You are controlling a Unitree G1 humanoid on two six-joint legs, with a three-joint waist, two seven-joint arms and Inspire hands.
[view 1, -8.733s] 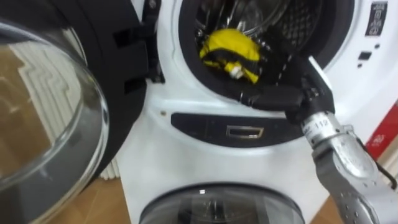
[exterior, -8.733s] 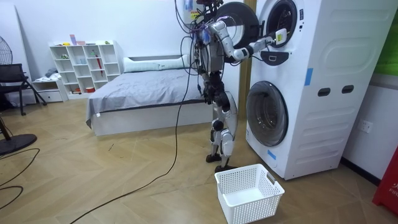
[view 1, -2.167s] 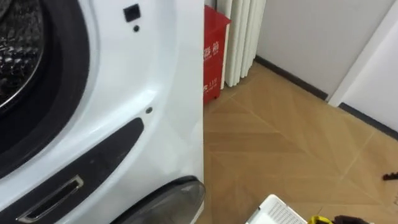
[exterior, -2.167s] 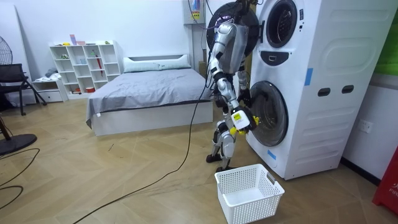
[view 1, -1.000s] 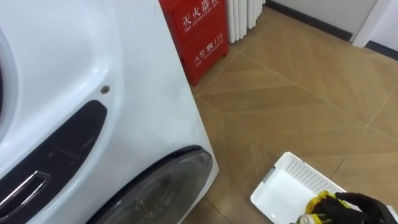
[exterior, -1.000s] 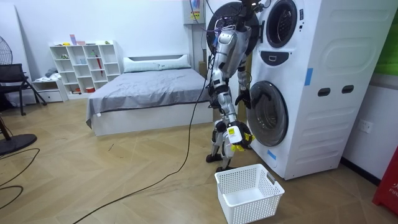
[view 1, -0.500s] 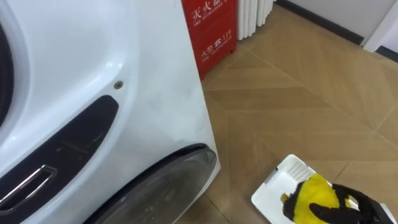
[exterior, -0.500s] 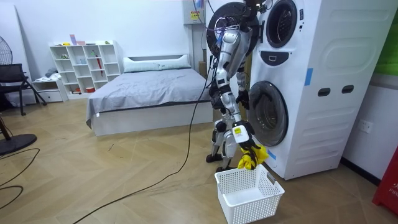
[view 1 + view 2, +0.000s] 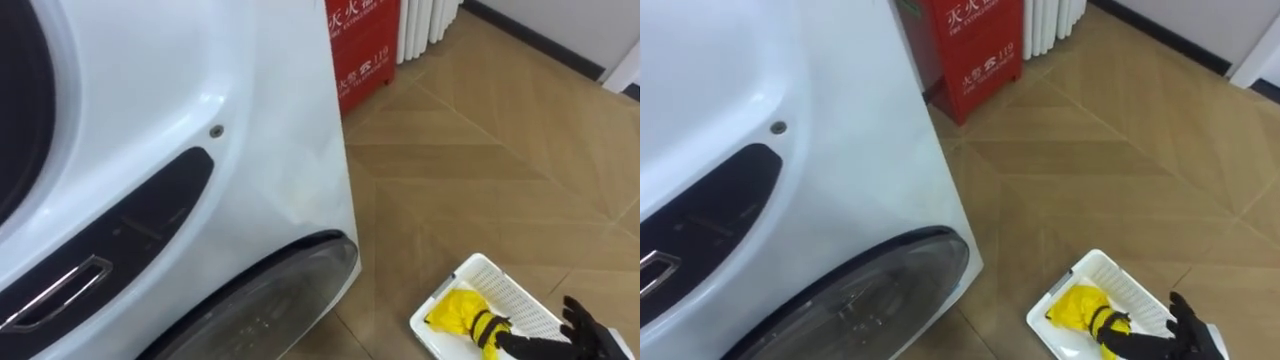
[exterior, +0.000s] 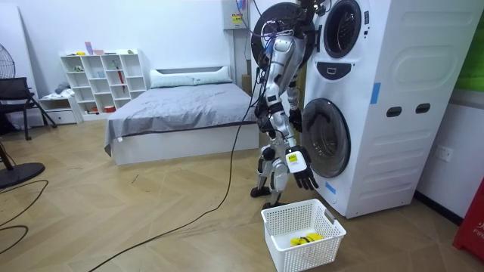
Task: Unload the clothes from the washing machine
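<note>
Right hand hangs with its fingers spread wide and holds nothing. Directly beneath it, on the wooden floor, stands a white slatted laundry basket. The task's thing, a yellow garment with black stripes, lies crumpled inside that basket; in the room view there is clear air between it and the hand above.

Just beside the hand, on the side nearer the robot's left, rises a white stack of two washing machines, and the round glass door of the lower machine is about level with the hand. Well beyond the hand, past the machines' corner, a red box stands on the floor.

Left hand sits lower than the right, close to the lower door; whether its fingers are curled or straight cannot be told.
</note>
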